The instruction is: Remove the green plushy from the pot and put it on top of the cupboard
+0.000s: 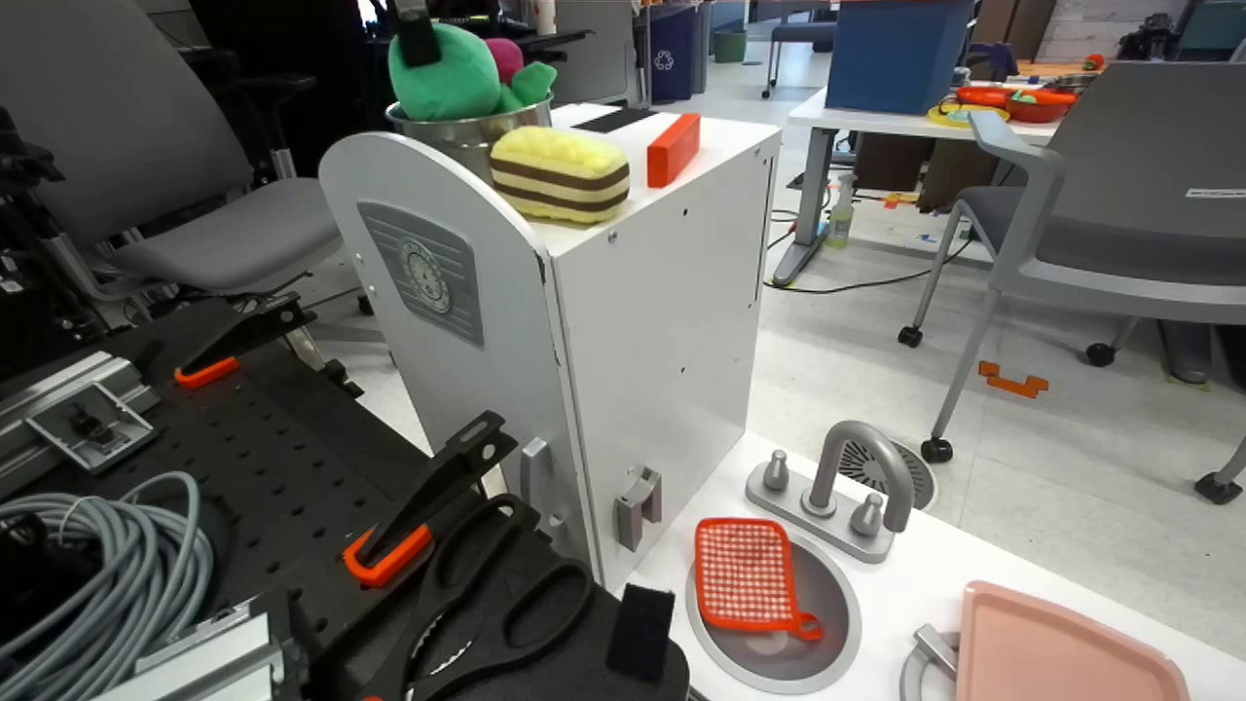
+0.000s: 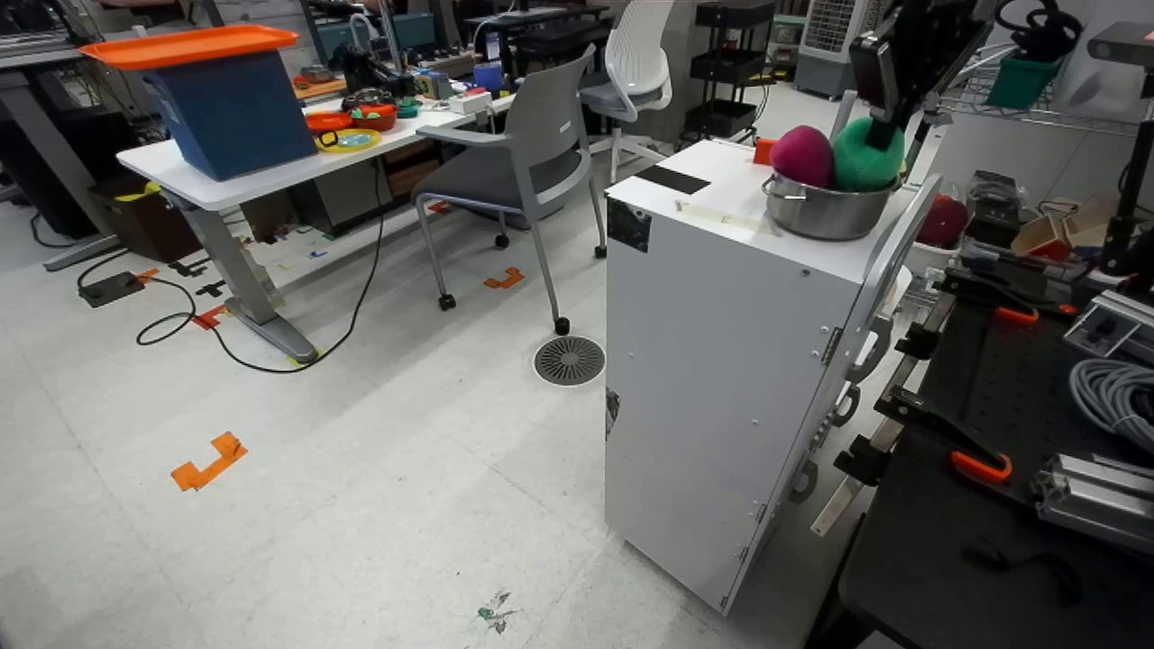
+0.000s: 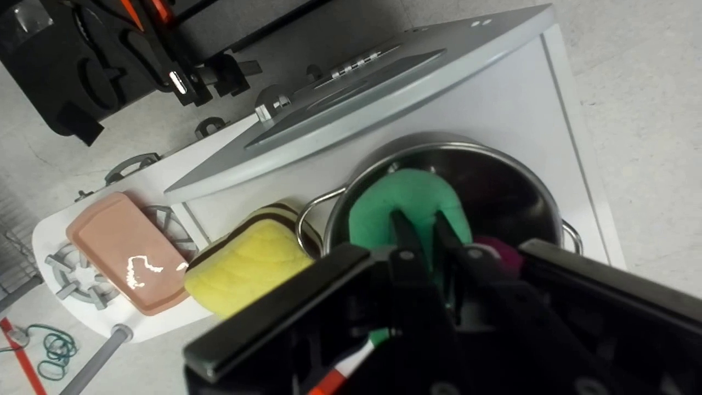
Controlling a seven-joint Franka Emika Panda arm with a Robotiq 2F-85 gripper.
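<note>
Green soft ball (image 2: 861, 167) is partly in the pot (image 2: 825, 214), directly under the hand (image 3: 418, 216), which pinches its upper part; so, I think, the coming lift should go straight upward.

Gripper (image 3: 418, 216) is showing blk. At its tips, plushy (image 3: 408, 189) is showing grn; just beside, ball (image 2: 801, 158) is showing magenta. Under gripper, pot (image 2: 825, 214) is gleaming slvr; lower, cupboard (image 1: 672, 302) is showing wht w/ gry emblem (image 1: 424, 273). Off to gripper's side, block (image 1: 560, 175) is showing yel. w/ dk brn stripes, bar (image 1: 674, 151) orng-red. Well below it, potholder (image 1: 748, 574) is showing red/wht check, red trim; tray (image 1: 1061, 647) is showing pink.
</note>
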